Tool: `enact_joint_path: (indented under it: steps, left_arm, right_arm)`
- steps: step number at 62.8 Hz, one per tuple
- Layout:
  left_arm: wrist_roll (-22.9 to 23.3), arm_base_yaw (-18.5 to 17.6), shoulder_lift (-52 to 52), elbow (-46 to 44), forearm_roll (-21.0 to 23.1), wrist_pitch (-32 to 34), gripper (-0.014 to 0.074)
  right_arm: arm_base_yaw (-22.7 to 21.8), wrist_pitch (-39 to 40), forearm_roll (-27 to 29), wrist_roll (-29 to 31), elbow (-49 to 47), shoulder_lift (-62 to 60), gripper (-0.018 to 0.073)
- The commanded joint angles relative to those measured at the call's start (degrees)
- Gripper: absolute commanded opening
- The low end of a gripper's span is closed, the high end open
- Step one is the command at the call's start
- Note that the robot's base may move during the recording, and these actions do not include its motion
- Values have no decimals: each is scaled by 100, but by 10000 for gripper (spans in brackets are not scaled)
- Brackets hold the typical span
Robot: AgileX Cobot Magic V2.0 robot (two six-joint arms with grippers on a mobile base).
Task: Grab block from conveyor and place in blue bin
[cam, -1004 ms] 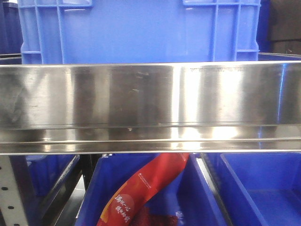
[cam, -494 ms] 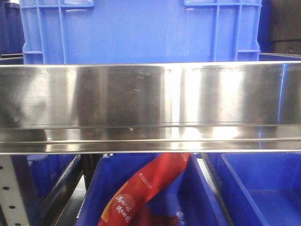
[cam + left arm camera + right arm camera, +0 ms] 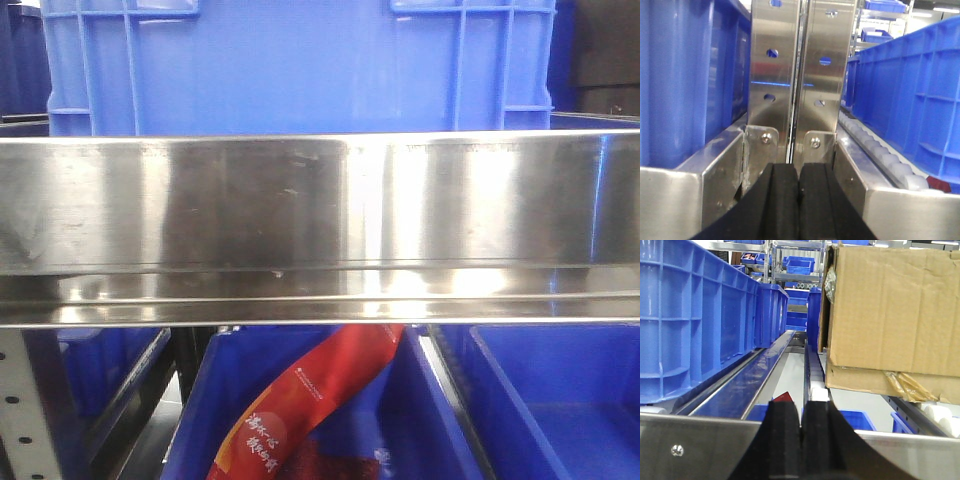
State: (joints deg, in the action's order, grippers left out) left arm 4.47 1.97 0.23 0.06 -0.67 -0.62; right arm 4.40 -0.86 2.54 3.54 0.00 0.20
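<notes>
- Steel fills the front view: a wide shiny steel beam (image 3: 320, 225) crosses the whole picture, a big blue crate (image 3: 300, 65) stands behind it, and lower blue bins (image 3: 560, 400) sit under it, one holding a red packet (image 3: 310, 400). I see no block, no belt and none of my fingers here.
- In the left wrist view my left gripper (image 3: 798, 200) has its two black pads pressed together with only a thin seam between, and they hold nothing. In front stands a steel upright (image 3: 802, 75), with blue crate walls (image 3: 685, 80) at both sides and rollers (image 3: 880, 155) at the right.
- In the right wrist view my right gripper (image 3: 801, 440) is also closed and empty. Ahead run a roller track (image 3: 812, 375), a row of blue crates (image 3: 695, 315) and a cardboard box (image 3: 890, 315).
- The block is in no view, so I cannot tell where it is. I judge such a block is probably light and stiff, best pinched on two opposite flat sides near the middle, but this is only my guess.
</notes>
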Motion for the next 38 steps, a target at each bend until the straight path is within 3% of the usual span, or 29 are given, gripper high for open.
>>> enact_joint_path:
  steps: [1, 38]
  left_arm:
    - [50, 1, -23, -6, -24, 62, -111]
    - [50, 1, -23, -6, -24, 62, -111]
  right_arm:
    - [-16, 130, -36, 27, 0, -20, -162]
    - [-16, 130, -36, 27, 0, -20, -162]
